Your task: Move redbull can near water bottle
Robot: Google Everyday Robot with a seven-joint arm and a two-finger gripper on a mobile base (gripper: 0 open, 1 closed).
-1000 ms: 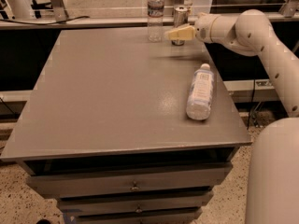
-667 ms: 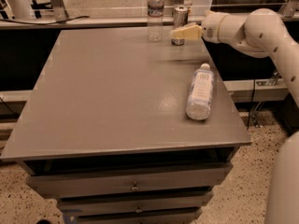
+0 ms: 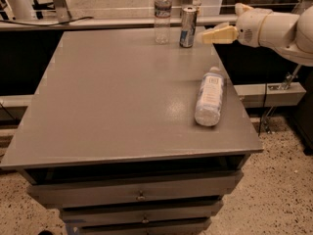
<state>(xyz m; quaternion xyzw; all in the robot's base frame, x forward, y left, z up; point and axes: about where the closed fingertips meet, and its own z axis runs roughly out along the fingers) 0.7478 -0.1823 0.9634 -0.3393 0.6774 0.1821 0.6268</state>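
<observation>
Redbull can [image 3: 188,27] upright near the far edge of the table [image 3: 107,111], just beside the water bottle [image 3: 162,13] but not touching it. My gripper [image 3: 206,35] hangs just right of the can, clear of it and holding nothing; whether it is spread or closed I cannot tell. Risk: a leftward drift of my tip could topple the slim can into the bottle, and a low sweep could roll the lying bottle [image 3: 209,96].

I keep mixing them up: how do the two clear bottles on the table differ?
The water bottle stands upright beside the redbull can; the wider bottle lies on its side near the table's right edge. The water bottle is slim with a dark label; the wider bottle's label is pale. Both are clear. The hand hovers right of the can.
</observation>
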